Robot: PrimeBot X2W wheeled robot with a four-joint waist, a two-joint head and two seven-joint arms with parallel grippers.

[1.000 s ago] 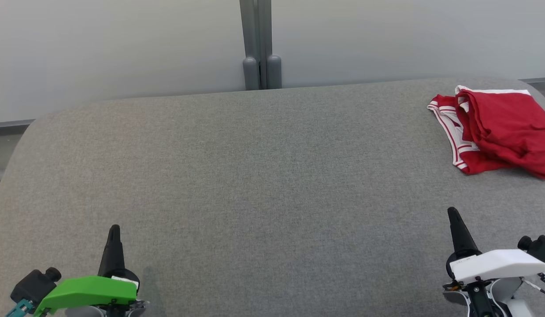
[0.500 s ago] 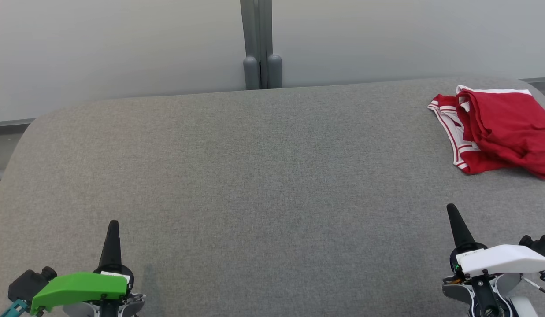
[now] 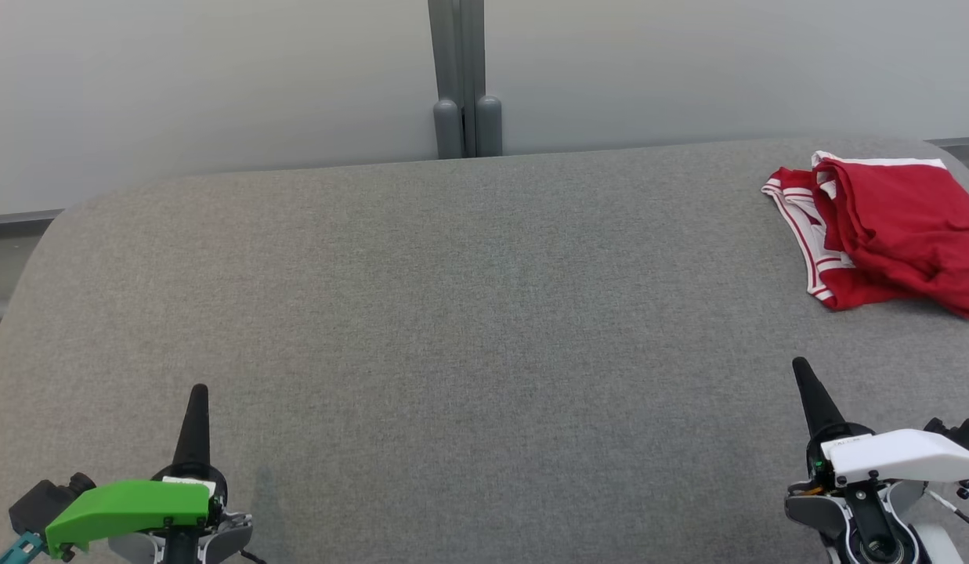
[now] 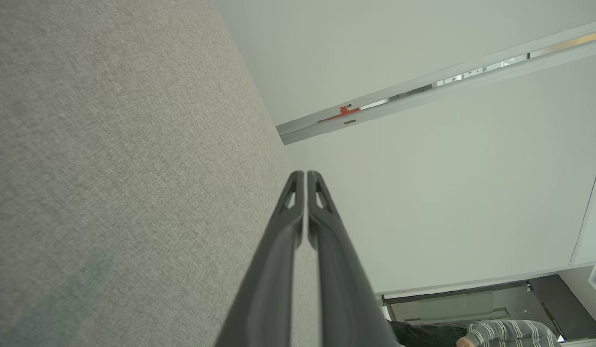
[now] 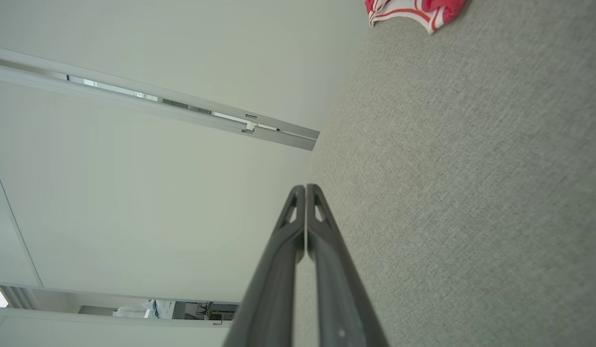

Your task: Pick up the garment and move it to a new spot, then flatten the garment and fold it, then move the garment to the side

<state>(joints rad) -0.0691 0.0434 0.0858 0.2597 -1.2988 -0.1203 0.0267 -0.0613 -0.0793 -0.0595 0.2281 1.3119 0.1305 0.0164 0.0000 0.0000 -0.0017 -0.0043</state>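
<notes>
Clenched and empty at left claw and right claw. Could shove garment, ahead of right claw, off table if reaching closed.

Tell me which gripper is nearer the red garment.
Right. The right gripper sits below the red garment in the head view; the left gripper is far across the grey surface at lower left.

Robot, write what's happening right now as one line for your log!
left hand: shut, empty | right hand: shut, empty | red garment: folded on grey surface, far right, apart from both hands
</notes>
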